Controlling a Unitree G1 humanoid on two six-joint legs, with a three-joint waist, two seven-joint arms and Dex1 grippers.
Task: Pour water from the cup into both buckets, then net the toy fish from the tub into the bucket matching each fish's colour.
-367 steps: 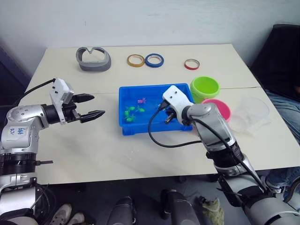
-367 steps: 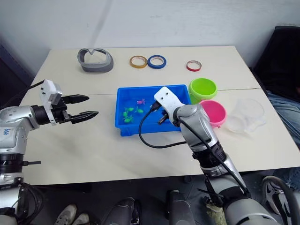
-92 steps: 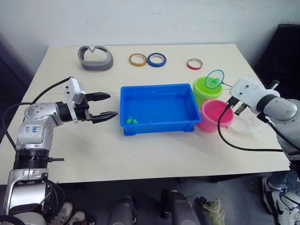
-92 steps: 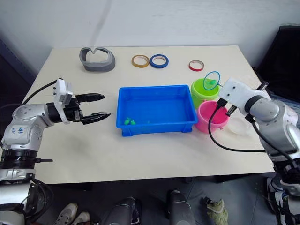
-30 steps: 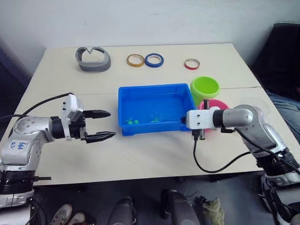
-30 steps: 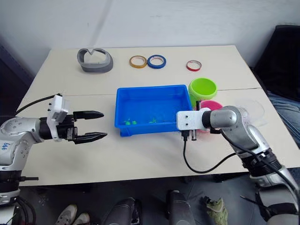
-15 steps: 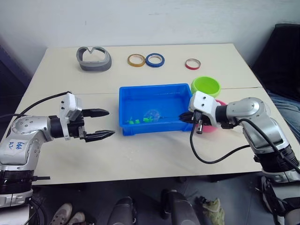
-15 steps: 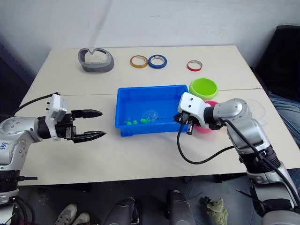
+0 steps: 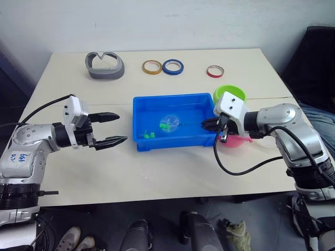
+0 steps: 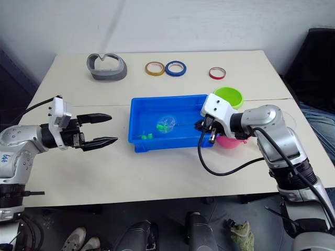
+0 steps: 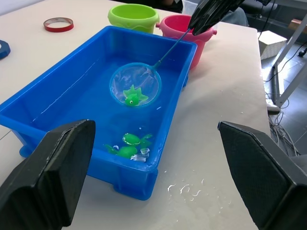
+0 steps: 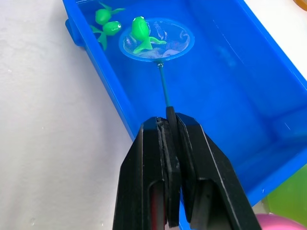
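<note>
While the right gripper [image 12: 170, 125] pinches the net [image 12: 156, 40] stick tight, with one green fish [image 12: 139, 29] in the hoop just above the blue tub [image 9: 140, 102], it should lift slow and level toward the green bucket [image 9: 238, 94], maybe dripping, and the left gripper [image 9: 114, 128] waits wide open, holding nothing.

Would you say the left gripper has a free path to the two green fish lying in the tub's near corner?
Probably yes: the left gripper is open, the green fish sit uncovered, and the net is farther along.
</note>
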